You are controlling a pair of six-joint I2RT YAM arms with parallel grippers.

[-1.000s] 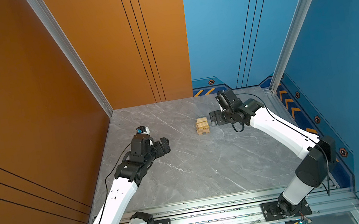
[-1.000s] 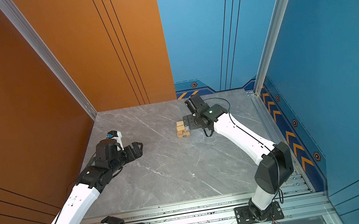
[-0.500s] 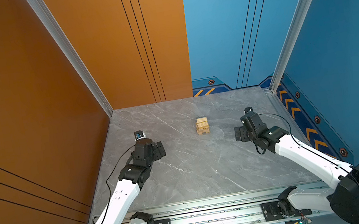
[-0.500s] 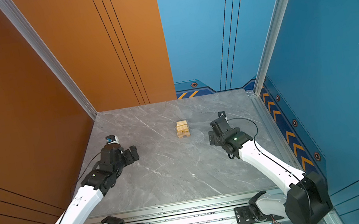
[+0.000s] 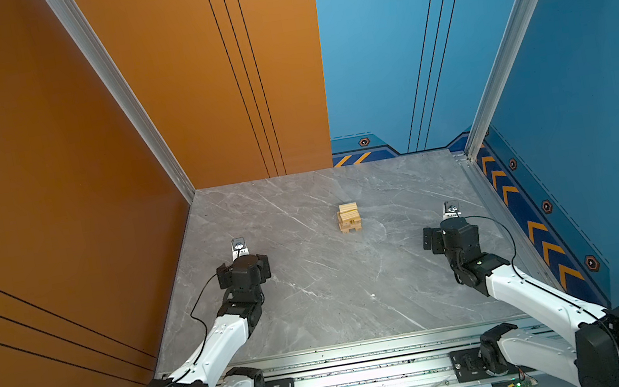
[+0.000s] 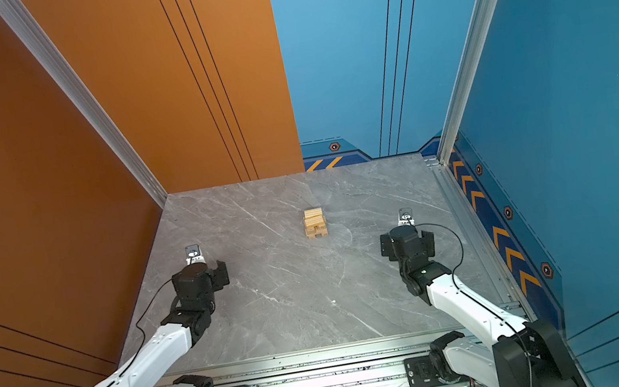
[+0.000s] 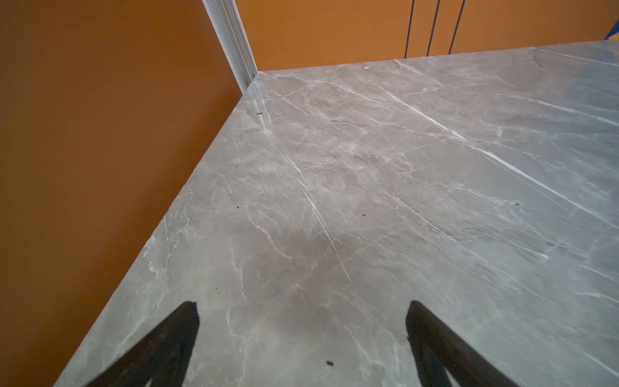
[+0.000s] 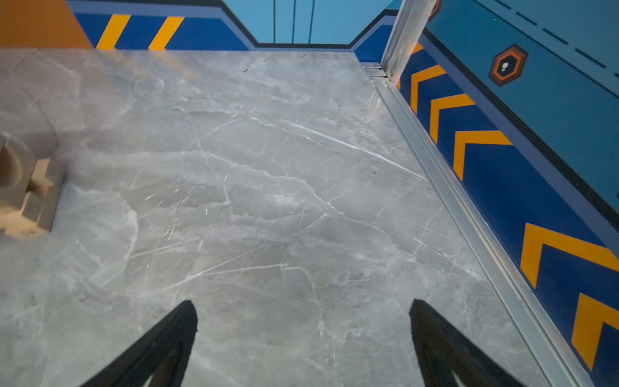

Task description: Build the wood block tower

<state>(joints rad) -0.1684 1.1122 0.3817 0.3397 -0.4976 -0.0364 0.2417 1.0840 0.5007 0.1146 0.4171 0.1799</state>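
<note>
1. Left wrist view: left end effector [image 7: 301,303] spread wide, holding nothing; right end effector [image 8: 301,301] likewise.
2. Both top views: tower [image 5: 348,217] stands on the tabletop [image 5: 315,294], centre-back, well apart from both.
3. Judgement: stack looks finished; park both clear of it.

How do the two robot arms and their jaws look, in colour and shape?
Both the left arm and the right arm have white rounded links with black joints and wrists. A thin black cable runs along each. The jaws are black and taper to narrow tips.
</note>
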